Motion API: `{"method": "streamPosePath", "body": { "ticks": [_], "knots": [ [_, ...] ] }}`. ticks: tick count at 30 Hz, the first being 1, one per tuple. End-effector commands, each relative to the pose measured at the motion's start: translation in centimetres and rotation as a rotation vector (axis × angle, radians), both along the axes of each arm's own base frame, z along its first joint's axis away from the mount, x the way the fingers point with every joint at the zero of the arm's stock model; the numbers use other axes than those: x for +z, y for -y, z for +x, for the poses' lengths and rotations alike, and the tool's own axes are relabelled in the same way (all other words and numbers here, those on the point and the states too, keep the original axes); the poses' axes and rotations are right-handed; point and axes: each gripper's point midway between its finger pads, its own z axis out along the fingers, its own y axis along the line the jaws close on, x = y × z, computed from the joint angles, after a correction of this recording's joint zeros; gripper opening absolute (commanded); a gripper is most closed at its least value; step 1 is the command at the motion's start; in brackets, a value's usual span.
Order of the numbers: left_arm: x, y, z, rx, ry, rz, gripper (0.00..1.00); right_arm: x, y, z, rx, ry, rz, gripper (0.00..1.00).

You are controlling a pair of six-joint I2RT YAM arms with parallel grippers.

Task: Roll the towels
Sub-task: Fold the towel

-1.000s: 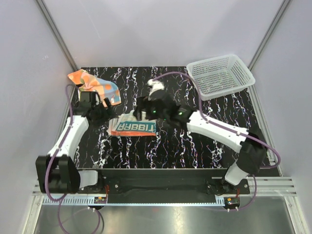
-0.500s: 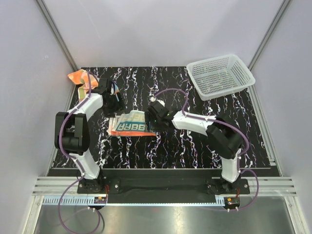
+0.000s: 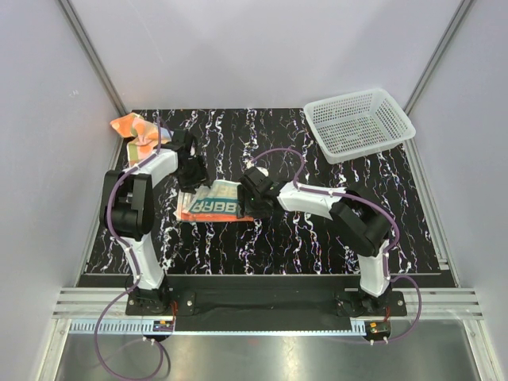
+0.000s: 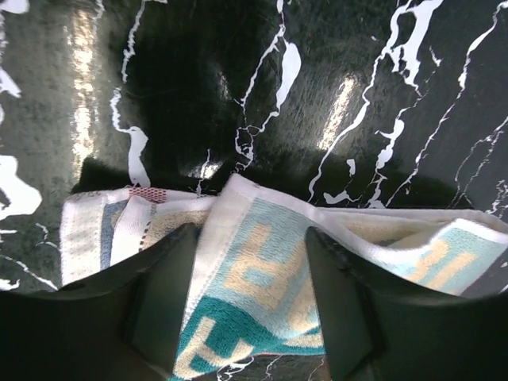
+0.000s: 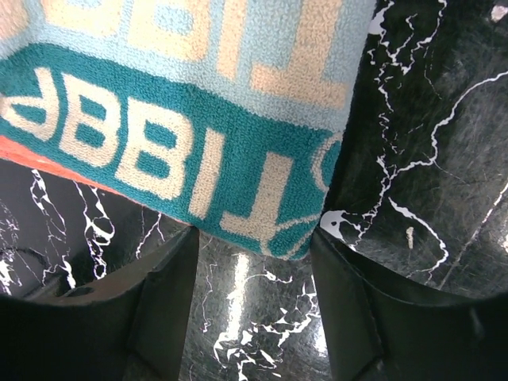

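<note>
Plainly, little crowds the cream towel point(image 3: 210, 202), which lies partly folded, its teal lettering showing, on the black marbled table point(image 3: 317, 246). The white mesh basket point(image 3: 359, 123) sits well apart from it, toward the far right corner. The orange towel point(image 3: 136, 132) lies crumpled well off its far left side, at the table's corner and partly hidden behind the left arm. Nothing rests on the cream towel but the two arms reaching in, and a purple cable point(image 3: 278, 152) loops above the right arm just beyond the cloth's right end. The left pincer point(image 3: 193, 176) stands at the towel's far left edge. In the left wrist view its jaws point(image 4: 252, 238) are apart, with a raised fold of the towel point(image 4: 262, 278) lying between the fingers point(image 4: 159, 302); whether the pads press on the cloth cannot be told. The right pincer point(image 3: 252, 190) stands at the towel's right end. In the right wrist view its jaws point(image 5: 254, 238) are likewise apart, with the lettered corner of the towel point(image 5: 159, 103) reaching just between the fingertips point(image 5: 171, 278) and bare table under them.
</note>
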Motion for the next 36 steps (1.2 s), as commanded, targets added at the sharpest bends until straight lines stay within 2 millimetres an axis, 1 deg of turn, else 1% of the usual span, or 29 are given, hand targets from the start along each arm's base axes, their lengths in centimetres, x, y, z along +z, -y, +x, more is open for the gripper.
{"method": "streamPosePath", "body": {
  "ticks": [1,5,6,9,10,12,14,18,19,23,25,26,28,31,32,35,36],
  "knots": [
    [0.6,0.3,1.4,-0.017,0.043,0.013,0.59,-0.2,-0.5,0.3,-0.008,-0.003,0.039,0.64],
    [0.2,0.3,0.9,-0.019,0.032,0.029,0.49,-0.8,-0.2,0.2,-0.016,-0.015,0.037,0.60],
    [0.2,0.3,0.9,-0.019,0.029,0.030,0.43,-0.8,-0.1,0.2,-0.019,-0.017,0.037,0.58],
    [0.1,0.3,0.6,-0.020,0.022,0.030,0.33,-1.2,0.0,0.1,-0.021,-0.024,0.033,0.56],
    [0.2,0.4,0.7,-0.022,0.028,0.028,0.25,-1.3,0.2,0.1,-0.026,-0.025,0.032,0.55],
    [0.3,0.5,0.7,-0.024,0.030,0.022,0.15,-1.6,0.4,-0.1,-0.027,-0.032,0.026,0.54],
    [0.7,0.7,0.6,-0.030,0.039,0.012,0.00,-1.7,0.4,-0.2,-0.027,-0.034,0.023,0.53],
    [2.4,0.4,0.5,-0.024,0.071,0.022,0.00,-2.0,0.7,-0.4,-0.029,-0.042,0.016,0.52],
    [3.4,0.3,0.5,-0.022,0.093,0.026,0.00,-2.2,0.9,-0.6,-0.029,-0.045,0.011,0.52],
    [5.2,-1.2,-0.3,0.007,0.115,0.090,0.00,-2.5,1.2,-0.8,-0.027,-0.049,0.004,0.52],
    [6.1,-1.4,-0.7,0.006,0.128,0.093,0.00,-2.7,1.4,-1.0,-0.028,-0.054,0.000,0.52],
    [6.2,-2.1,-0.8,0.021,0.132,0.123,0.00,-2.8,1.4,-1.1,-0.028,-0.055,-0.001,0.52],
    [6.7,-2.6,-0.9,0.034,0.140,0.139,0.00,-3.1,1.6,-1.1,-0.028,-0.058,-0.006,0.52],
    [6.5,-3.9,-1.8,0.059,0.111,0.194,0.00,-3.2,1.4,-1.7,-0.011,-0.080,0.003,0.52],
    [6.3,-4.8,-1.9,0.079,0.104,0.221,0.00,-3.1,1.4,-1.6,-0.010,-0.080,0.006,0.52],
    [5.6,-6.1,-2.6,0.119,0.077,0.233,0.00,-3.2,1.6,-1.8,-0.005,-0.084,0.005,0.52],
    [5.0,-6.4,-3.1,0.130,0.055,0.234,0.00,-3.3,1.6,-1.9,-0.002,-0.087,0.001,0.52]
  ]
}}
